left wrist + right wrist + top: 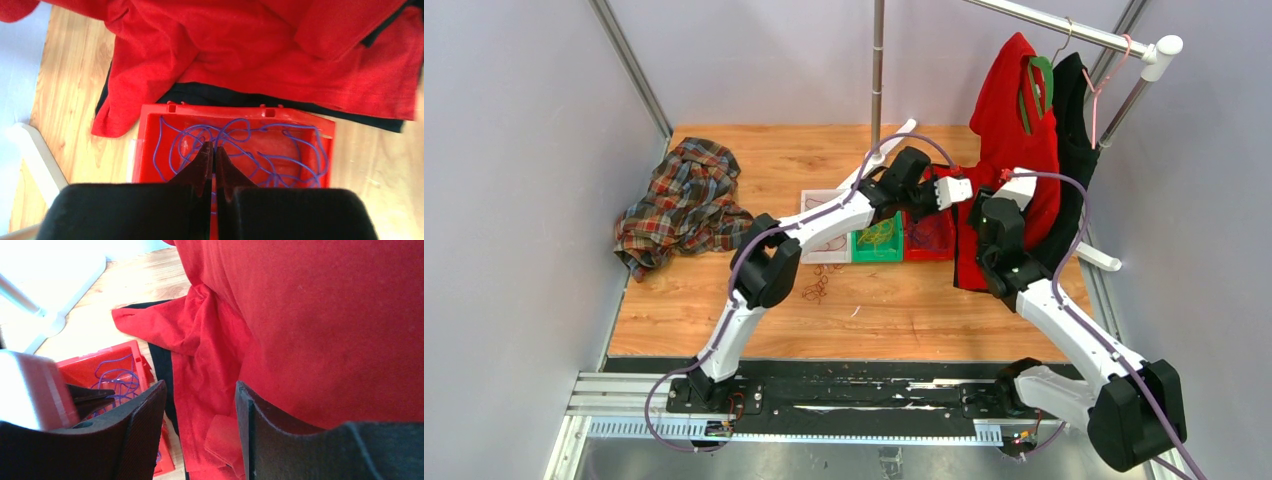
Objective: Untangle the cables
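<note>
Left claw (214, 148), closed, is hovering over purple cables (250, 142) lying tangled in the red bin (150, 115). Right claw (200, 387) is gaping beside a red garment (325, 315). The strands are probably light, limp and snag-prone, so pinching one outer loop seems best.

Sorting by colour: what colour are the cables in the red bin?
Purple cables, clearest in left wrist view.

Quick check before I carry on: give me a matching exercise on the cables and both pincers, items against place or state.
1. thin purple cables
2. thin yellow cables
3. left pincer
4. right pincer

A. open, facing red cloth
B. in green plastic bin
C. shut, over red plastic bin
D. in red plastic bin

Pairs: 1-D, 2-B, 3-C, 4-A.
</note>
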You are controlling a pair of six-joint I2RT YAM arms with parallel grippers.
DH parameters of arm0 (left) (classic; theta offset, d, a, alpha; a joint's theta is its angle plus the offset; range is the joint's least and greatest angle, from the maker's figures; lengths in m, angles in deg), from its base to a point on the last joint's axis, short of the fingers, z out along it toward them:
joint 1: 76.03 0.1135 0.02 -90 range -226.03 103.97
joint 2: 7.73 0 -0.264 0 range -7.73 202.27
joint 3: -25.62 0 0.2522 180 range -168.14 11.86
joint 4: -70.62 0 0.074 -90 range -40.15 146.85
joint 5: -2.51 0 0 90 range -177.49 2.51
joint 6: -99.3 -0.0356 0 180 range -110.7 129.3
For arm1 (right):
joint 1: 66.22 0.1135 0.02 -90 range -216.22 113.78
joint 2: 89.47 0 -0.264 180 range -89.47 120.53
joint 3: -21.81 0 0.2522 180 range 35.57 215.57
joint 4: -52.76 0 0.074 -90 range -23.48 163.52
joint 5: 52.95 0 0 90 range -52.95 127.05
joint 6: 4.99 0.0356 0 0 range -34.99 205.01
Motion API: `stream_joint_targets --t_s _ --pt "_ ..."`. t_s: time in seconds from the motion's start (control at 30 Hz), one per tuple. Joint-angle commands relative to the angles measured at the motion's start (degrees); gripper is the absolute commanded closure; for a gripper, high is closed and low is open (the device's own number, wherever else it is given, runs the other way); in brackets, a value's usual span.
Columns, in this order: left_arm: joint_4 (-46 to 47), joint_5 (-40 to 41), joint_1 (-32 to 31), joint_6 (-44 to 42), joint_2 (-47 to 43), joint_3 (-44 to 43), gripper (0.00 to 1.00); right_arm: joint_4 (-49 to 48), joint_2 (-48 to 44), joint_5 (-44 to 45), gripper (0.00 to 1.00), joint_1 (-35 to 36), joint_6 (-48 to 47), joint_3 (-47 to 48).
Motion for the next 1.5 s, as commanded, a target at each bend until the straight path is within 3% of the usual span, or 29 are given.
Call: stream_joint_targets --t_s 0.0,0.17,0.53,0.8,0.93,1.13,1.23,1.47 --pt "-0.6 5.4 -0.3 -3.5 4.2 -4.9 1.0 -2.0 -1.4 3.2 0.47 -1.4 -1.0 -1.6" --pt "-4.3 11.0 -0.3 -6.3 7.8 -8.4 0.96 -2.1 -1.3 2.4 0.47 -1.6 -1.0 -1.5" --pt "-12.3 8.2 -0.2 -4.6 -1.7 -9.8 0.02 -1.1 -1.3 -0.3 0.47 -1.6 -1.4 -0.7" --pt "-29.5 6.0 3.1 -2.9 -17.6 -2.8 0.02 -1.1 -1.1 -2.1 0.43 -1.5 -3.3 -0.4" --pt "-34.2 4.5 9.9 1.5 -28.1 8.5 0.02 -0.9 -1.0 -3.5 0.42 -1.6 -3.1 -0.2" --pt "-27.6 0.8 20.4 6.4 -45.5 36.0 0.01 -0.3 -0.7 -7.5 0.42 -0.9 -0.7 0.1" --pt "-24.6 0.2 21.4 7.9 -49.6 46.6 0.09 0.3 -0.1 -7.9 0.43 0.5 0.7 -0.2" --pt "-17.6 -1.9 21.4 3.7 -49.5 57.9 0.21 -0.2 0.0 -7.9 0.46 3.0 2.2 -2.8"
